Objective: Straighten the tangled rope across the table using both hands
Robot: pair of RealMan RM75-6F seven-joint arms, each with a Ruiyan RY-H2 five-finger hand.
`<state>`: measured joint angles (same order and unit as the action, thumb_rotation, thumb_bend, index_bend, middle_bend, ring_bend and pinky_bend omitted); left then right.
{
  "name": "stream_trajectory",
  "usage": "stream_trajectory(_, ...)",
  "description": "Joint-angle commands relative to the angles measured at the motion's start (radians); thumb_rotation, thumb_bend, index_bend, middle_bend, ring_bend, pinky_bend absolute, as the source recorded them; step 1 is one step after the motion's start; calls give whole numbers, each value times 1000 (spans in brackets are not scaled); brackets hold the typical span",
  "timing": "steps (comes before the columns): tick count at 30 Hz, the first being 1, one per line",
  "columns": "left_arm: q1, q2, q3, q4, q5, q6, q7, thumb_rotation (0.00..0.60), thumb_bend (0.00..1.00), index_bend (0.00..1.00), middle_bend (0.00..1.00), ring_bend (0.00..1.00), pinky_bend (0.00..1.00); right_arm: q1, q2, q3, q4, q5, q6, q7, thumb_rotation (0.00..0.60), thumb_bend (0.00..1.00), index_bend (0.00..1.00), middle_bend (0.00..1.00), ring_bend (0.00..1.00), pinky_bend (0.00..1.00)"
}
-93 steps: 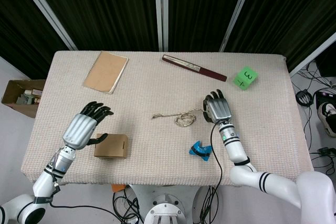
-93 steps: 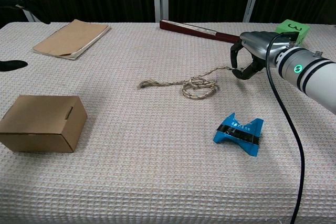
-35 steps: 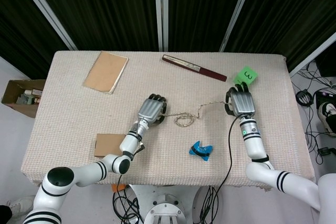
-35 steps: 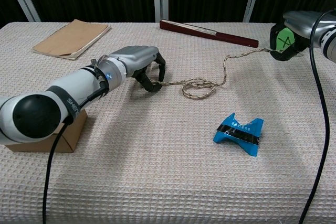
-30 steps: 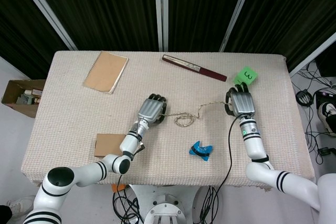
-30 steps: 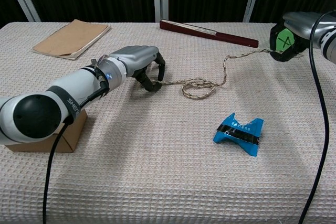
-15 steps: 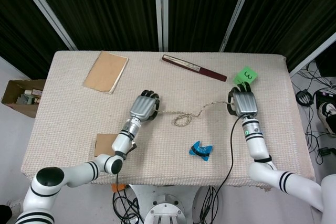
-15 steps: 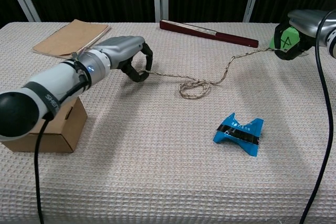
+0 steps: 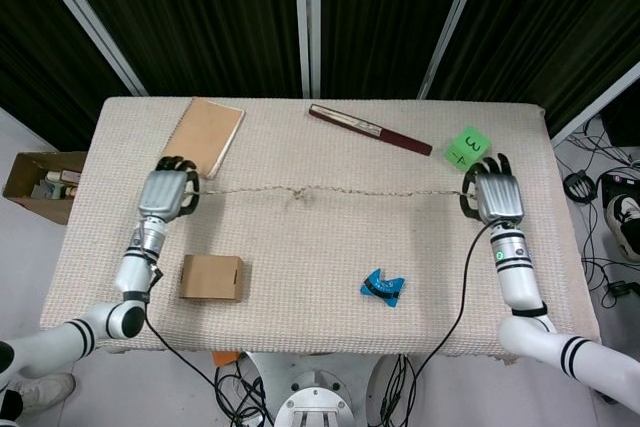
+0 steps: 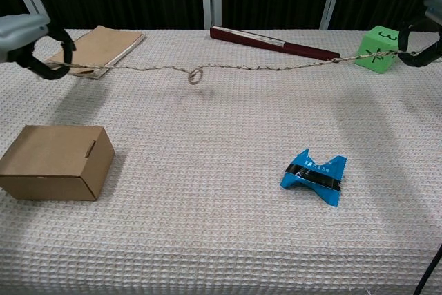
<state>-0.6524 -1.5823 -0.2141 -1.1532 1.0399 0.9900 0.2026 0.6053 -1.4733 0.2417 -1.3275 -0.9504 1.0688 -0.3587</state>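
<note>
A thin tan rope [image 9: 330, 190] runs almost straight across the table from left to right, lifted a little above the cloth. One small loop [image 10: 195, 74] is left in it, left of the middle. My left hand [image 9: 167, 193] grips the rope's left end near the notebook; it shows at the far left edge of the chest view [image 10: 31, 41]. My right hand [image 9: 495, 195] grips the right end just below the green cube and is cut off at the right edge of the chest view [image 10: 425, 39].
A tan notebook [image 9: 201, 136] lies at the back left, a dark red pen case [image 9: 369, 128] at the back middle, a green cube [image 9: 467, 148] at the back right. A cardboard box [image 9: 212, 278] sits front left, a blue object [image 9: 382, 286] front right.
Both hands have moved apart, the left far to the left, the right slightly to the right. The rope has been pulled taut and the tangle has shrunk to one small loop.
</note>
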Motion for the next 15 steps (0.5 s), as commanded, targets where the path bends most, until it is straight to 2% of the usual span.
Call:
stream_trajectory(1, 30, 29, 2, 12, -21, 0, -31, 600, 565, 637, 260, 125, 127, -12, -4, -11, 20, -3, 1, 8, 600, 508, 665, 325, 110, 77)
stream_trajectory(15, 68, 12, 12, 155, -38, -82, -111, 600, 566, 637, 260, 125, 126, -41, -79, -51, 166, -4, -28, 7, 600, 511, 665, 325, 110, 77)
